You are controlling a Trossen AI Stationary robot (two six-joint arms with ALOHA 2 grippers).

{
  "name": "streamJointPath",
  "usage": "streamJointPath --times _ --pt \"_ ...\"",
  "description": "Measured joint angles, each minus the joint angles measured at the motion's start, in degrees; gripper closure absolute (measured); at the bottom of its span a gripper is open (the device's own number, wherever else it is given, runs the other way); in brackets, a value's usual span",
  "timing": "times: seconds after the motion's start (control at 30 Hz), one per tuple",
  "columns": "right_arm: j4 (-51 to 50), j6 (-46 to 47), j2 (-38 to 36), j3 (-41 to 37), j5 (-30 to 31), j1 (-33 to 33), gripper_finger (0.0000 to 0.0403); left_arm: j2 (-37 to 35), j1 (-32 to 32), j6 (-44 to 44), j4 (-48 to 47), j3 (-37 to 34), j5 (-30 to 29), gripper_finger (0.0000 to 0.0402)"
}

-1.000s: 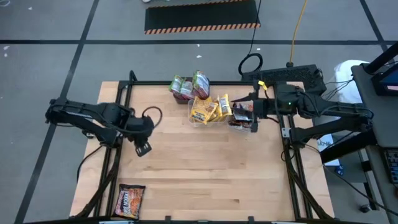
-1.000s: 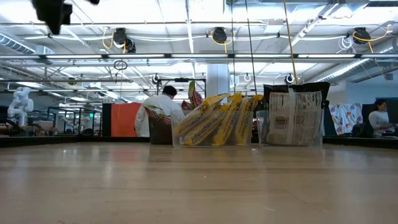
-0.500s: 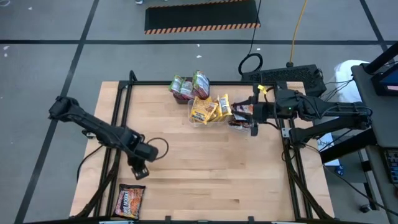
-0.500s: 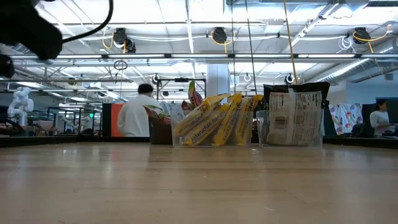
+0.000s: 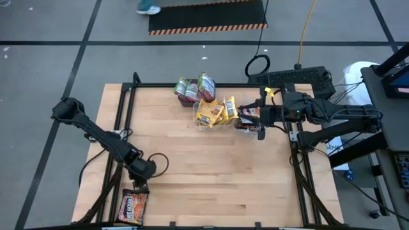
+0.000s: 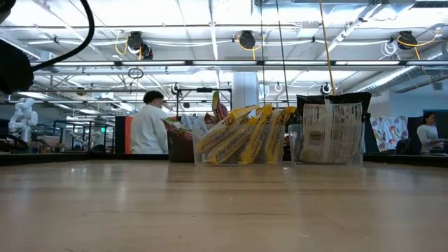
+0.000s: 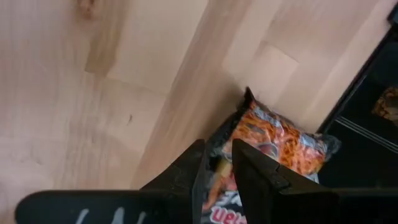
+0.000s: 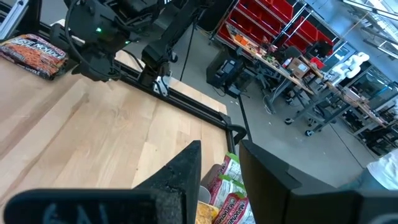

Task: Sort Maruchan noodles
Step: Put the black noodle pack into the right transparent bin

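Note:
One dark brown-black Maruchan packet [image 5: 133, 206] with red and orange print lies flat at the table's near left corner; it also shows in the left wrist view [image 7: 283, 140] and the right wrist view [image 8: 34, 53]. My left gripper [image 5: 142, 186] points steeply down at this packet's far edge, open, its fingertips [image 7: 217, 158] over the packet's rim. Green-edged packets [image 5: 195, 88], yellow packets [image 5: 214, 114] and dark packets [image 5: 248, 121] stand on edge in tubs at the far middle. My right gripper [image 5: 261, 115] hovers open above the dark packets' tub. My left gripper has its fingers [image 7: 198, 167] astride the dark packet's far edge [image 7: 231, 134], coming from above and slanting toward the near left corner. The packet lies flat on the table. Whether the fingers touch it, I cannot tell.
Black frame rails [image 5: 125, 115] run along the table's left and right sides, one close beside the lone packet. The low view shows the yellow packets' tub [image 6: 241, 136] and the dark packets' tub [image 6: 329, 133]. Bare wood [image 5: 211, 172] spans the table's middle. A person [image 6: 149, 126] walks far behind.
My left gripper has swung from the table's left middle toward the near edge and down, tipping steeper, and now stands at the lone dark packet's far edge. The packet has not moved. A person in the background has walked leftward.

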Motion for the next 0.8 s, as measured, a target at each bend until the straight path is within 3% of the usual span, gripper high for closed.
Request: streamJointPath --times 0.43,0.8 --pt "0.00 0.02 0.00 0.00 0.00 -0.01 0.0300 0.56 -0.61 0.17 6.94 -2.97 -0.85 0.0316" --pt "0.11 -2.14 -0.02 0.00 0.02 -0.01 0.0300 11.14 -2.50 3.56 14.26 -2.84 4.06 0.0316"
